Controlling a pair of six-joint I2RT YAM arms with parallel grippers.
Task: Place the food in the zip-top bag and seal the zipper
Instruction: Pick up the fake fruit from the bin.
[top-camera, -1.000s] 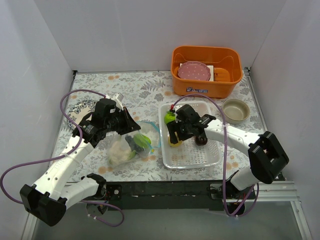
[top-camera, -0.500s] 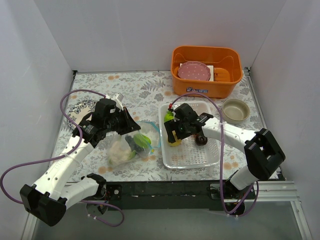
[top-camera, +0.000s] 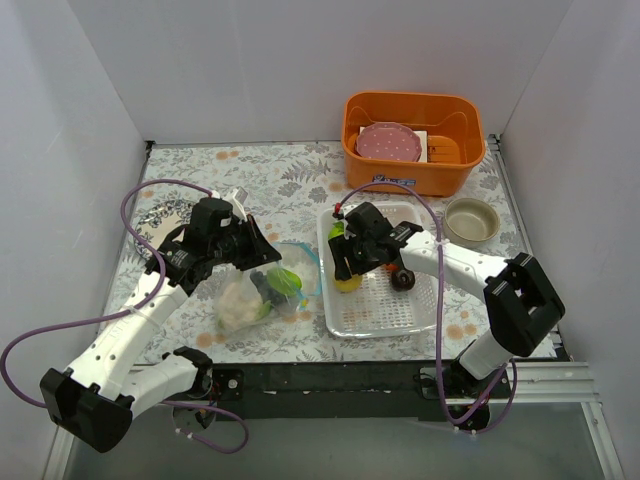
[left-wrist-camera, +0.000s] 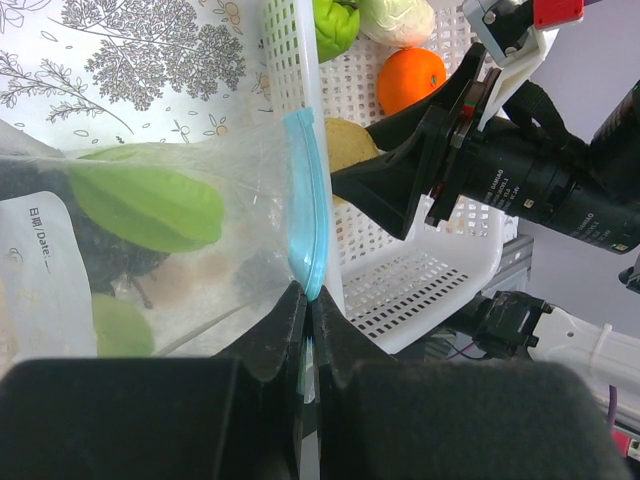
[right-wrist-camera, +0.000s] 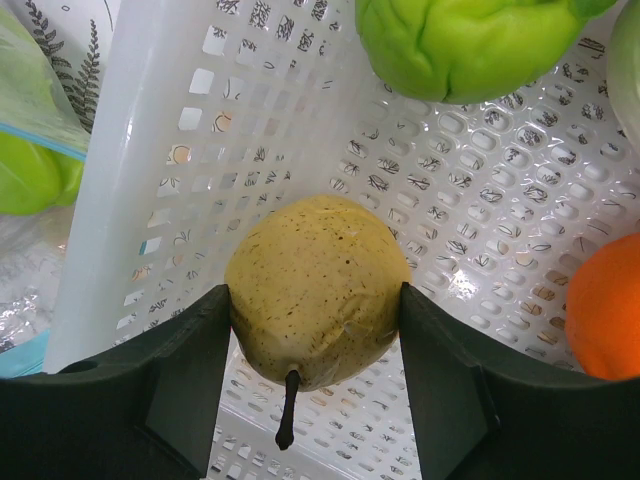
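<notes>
Centrally, the right gripper (right-wrist-camera: 315, 335) clamps the pear (right-wrist-camera: 318, 280), seemingly hard and slick, across its belly in the perforated tray (right-wrist-camera: 150, 180); lower centre, the left gripper (left-wrist-camera: 308, 315) pinches the flimsy zip-top bag (left-wrist-camera: 150, 260) beside its zipper (left-wrist-camera: 305, 200).

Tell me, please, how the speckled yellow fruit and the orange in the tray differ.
The yellow fruit is pale, speckled and stemmed; the orange is bright and rounder. The yellow fruit sits between the right gripper's fingers; the orange lies free. Both are inside the white perforated tray.
</notes>
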